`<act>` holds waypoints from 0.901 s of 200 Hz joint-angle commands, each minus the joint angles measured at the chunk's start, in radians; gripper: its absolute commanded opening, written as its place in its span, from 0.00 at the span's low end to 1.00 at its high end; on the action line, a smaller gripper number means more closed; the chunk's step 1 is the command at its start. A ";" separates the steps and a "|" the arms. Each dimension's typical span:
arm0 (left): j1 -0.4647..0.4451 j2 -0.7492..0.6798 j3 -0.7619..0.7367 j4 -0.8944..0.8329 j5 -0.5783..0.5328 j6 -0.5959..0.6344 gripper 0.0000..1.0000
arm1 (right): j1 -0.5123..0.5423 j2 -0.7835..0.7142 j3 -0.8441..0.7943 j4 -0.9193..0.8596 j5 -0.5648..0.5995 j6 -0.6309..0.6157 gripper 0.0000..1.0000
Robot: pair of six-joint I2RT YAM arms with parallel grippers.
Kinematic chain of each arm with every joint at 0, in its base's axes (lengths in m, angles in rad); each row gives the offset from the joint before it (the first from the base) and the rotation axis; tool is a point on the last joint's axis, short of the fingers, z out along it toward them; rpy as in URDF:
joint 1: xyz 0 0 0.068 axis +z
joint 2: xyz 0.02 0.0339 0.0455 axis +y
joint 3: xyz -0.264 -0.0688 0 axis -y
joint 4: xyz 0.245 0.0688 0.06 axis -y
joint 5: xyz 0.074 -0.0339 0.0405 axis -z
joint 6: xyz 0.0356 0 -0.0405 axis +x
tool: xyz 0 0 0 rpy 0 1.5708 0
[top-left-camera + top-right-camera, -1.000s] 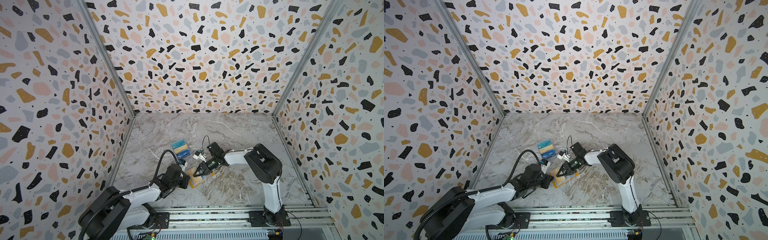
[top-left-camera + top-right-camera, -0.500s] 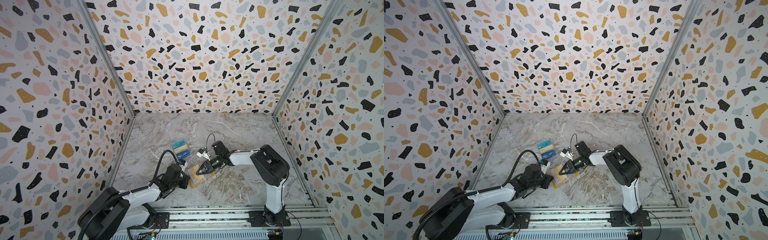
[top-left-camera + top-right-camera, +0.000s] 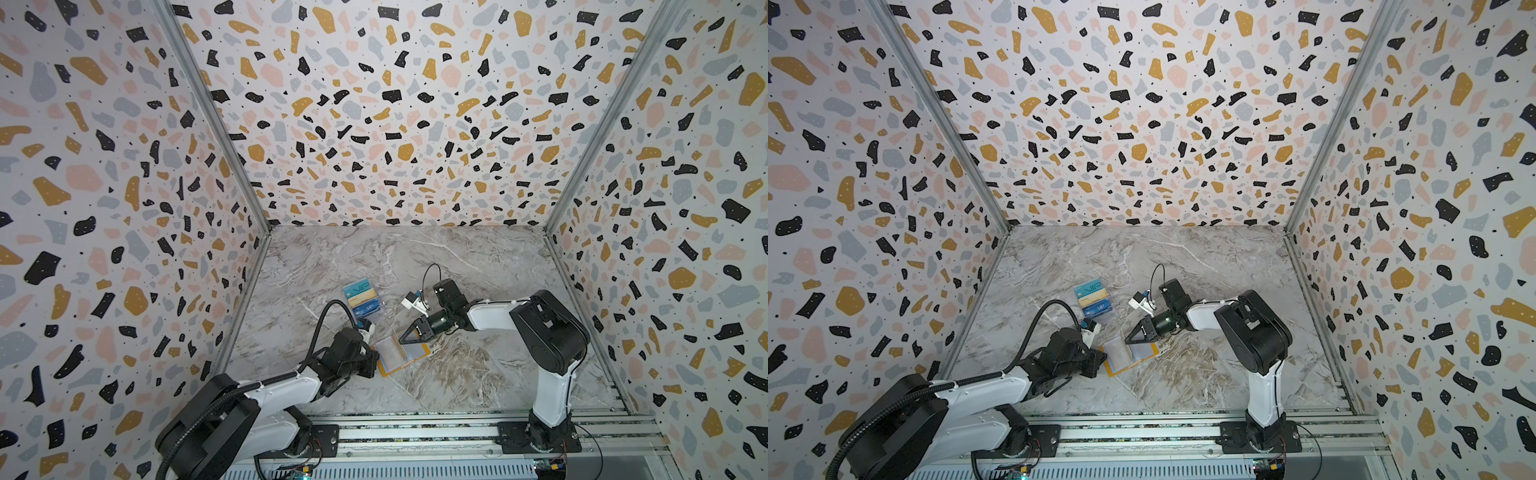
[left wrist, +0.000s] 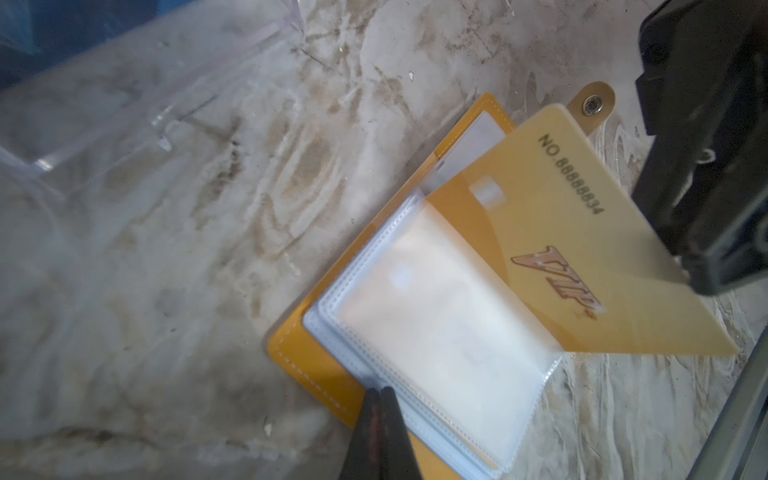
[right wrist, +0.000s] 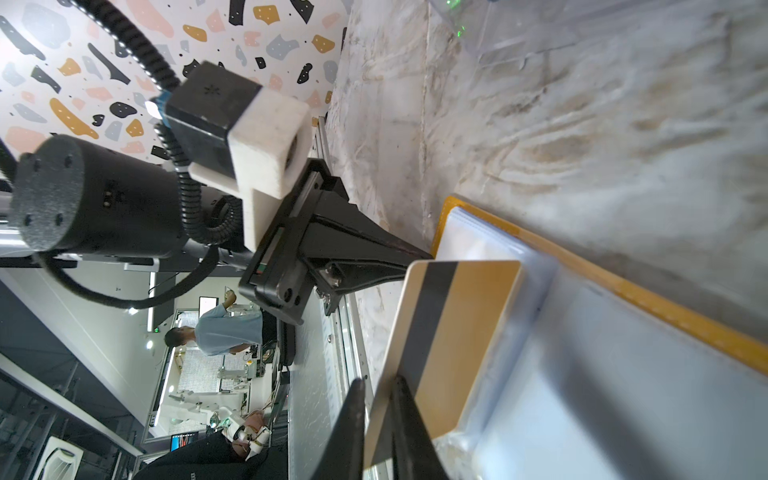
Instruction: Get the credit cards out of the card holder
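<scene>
The orange card holder (image 3: pixel 384 371) (image 3: pixel 1112 369) lies open on the marble floor, its clear sleeves (image 4: pixel 440 332) facing up. My left gripper (image 3: pixel 376 357) (image 4: pixel 380 392) is shut, its tips at the holder's left edge. My right gripper (image 3: pixel 401 341) (image 3: pixel 1127 340) (image 5: pixel 380 386) is part open around the edge of a gold credit card (image 4: pixel 561 257) (image 5: pixel 453 332) lettered "VIP". That card stands tilted with one end still in a sleeve. Three more credit cards, teal (image 3: pixel 357 286), beige (image 3: pixel 364 297) and blue (image 3: pixel 368 307), lie overlapping behind the holder.
The three loose cards (image 3: pixel 1094 296) rest in a clear plastic tray (image 4: pixel 145 104) left of centre. Terrazzo walls enclose the floor on three sides. An aluminium rail (image 3: pixel 415 432) carrying both arm bases runs along the front edge.
The right arm's elbow has swung to the right while its fingertips stayed over the holder. Its jaws have narrowed around the gold card. The left arm has not moved.
</scene>
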 commanded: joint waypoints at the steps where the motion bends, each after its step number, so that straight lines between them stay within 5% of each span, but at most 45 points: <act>1: -0.005 0.009 -0.023 -0.061 -0.013 -0.001 0.00 | -0.003 -0.010 0.014 -0.047 0.034 -0.031 0.16; 80: -0.005 0.015 -0.020 -0.059 -0.010 0.001 0.00 | 0.005 0.025 0.078 -0.180 0.121 -0.104 0.25; 180: -0.005 0.012 -0.002 -0.059 -0.010 0.022 0.00 | -0.007 -0.077 0.151 -0.435 0.363 -0.230 0.00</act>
